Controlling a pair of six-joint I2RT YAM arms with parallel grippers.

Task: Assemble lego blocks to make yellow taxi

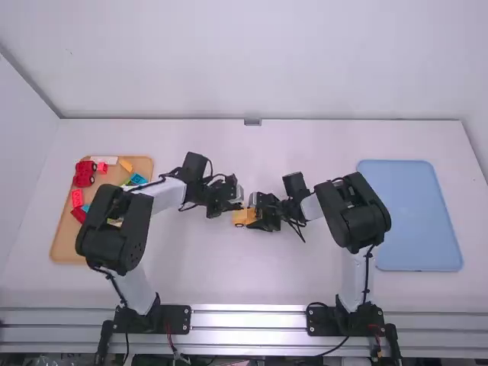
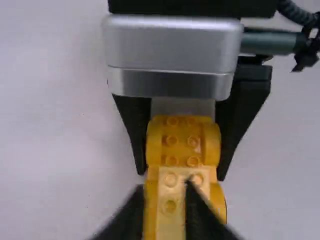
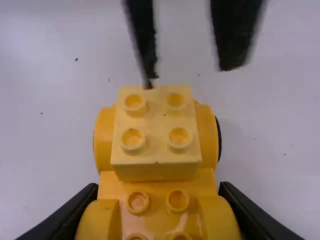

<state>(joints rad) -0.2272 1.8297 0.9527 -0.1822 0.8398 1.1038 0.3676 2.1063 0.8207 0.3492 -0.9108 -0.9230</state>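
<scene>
Although you have a recognisable start on your taxi (image 3: pixel 150 186), I'd call it only partly built. The yellow base is on its wheels, with one black wheel (image 3: pixel 219 140) peeking out at the side, and a pale yellow block (image 3: pixel 156 117) sits on one end. That block looks square to the base and well down on it, though you can't be sure from here that it is pressed fully home. The studs beside it are bare, so you probably have more pieces to add there. In the high view, a yellow piece (image 1: pixel 126 165) lies in the brown tray (image 1: pixel 65 245) by the red car (image 1: pixel 85 174), and it may be one you want. The blue tray (image 1: pixel 418 221) could be where you set the finished taxi down, but that's a guess.

You have the taxi near the middle of the table (image 1: pixel 252 282), between the two grippers. Your right gripper (image 2: pixel 181 175) has it clasped by the sides of the base, while your left gripper (image 3: pixel 188 77) is nearly shut, its fingers close together by the block end. The body is a deeper yellow than the block, with rounded fenders; whether it touches the table, you can't tell.
</scene>
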